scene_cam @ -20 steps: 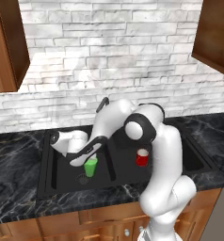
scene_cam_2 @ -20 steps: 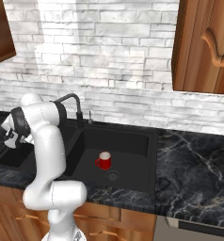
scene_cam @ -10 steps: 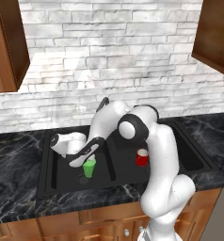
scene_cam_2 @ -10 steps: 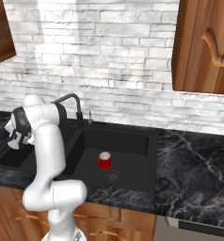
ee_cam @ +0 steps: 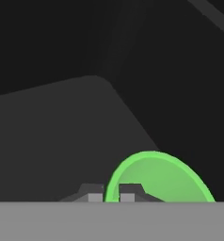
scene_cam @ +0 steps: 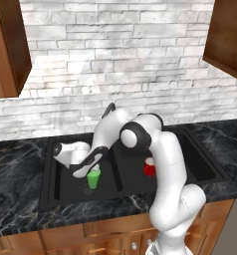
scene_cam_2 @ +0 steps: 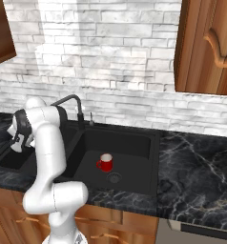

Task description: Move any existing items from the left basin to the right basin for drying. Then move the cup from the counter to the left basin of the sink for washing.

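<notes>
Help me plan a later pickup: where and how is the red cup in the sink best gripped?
Grip the red cup by its rim, one finger inside and one outside, coming from above. It stands upright with its white mouth open upward in the right basin, apart from the walls, and it looks short and round, so a side grasp seems less sure.

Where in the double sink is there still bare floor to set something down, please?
In the right basin, the floor behind and to the right of the red cup and the drain is bare. The left basin is crowded: the gripper, shut on the green cup's rim, and the forearm hang over its middle; only the front strip is free.
</notes>
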Tool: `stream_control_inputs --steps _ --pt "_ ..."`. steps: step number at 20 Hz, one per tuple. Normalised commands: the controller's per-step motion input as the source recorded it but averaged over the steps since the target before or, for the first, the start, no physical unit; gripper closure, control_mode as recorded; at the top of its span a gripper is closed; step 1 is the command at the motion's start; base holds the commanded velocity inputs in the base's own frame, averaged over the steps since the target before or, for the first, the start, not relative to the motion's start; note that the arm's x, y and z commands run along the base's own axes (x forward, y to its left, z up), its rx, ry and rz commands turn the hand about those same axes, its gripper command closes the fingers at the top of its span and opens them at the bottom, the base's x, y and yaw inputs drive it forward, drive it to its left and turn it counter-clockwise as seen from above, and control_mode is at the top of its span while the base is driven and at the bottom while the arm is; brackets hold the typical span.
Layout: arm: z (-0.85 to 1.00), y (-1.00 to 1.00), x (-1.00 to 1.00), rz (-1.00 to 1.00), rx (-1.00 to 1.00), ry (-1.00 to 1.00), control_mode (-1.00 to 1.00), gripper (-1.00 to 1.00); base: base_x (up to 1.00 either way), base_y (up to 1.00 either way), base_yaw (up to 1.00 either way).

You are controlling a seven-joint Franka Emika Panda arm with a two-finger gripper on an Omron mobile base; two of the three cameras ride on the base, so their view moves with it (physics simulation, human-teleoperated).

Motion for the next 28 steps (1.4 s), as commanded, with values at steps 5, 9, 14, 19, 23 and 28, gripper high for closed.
stream_control_inputs --steps 5,9,14,19,23,28 --pt "-0.23 0.01 0.09 0.00 0.00 0.00 -1.00 1.00 0.00 0.00 0.00" --pt "-0.21 0.01 0.06 0.00 0.00 0.00 -1.00 1.00 0.00 0.00 0.00" --pt "-0.14 0.01 0.04 0.00 0.00 0.00 -1.00 1.00 0.00 0.00 0.00" --pt "-0.12 0.00 0.02 0.00 0.00 0.00 -1.00 1.00 0.00 0.00 0.00" --pt "0.00 0.00 -0.07 0.00 0.01 0.00 -1.00 -1.00 0.00 0.00 0.00" --pt "0.14 -0.14 -0.16 0.00 0.06 0.00 -1.00 -1.00 0.00 0.00 0.00"
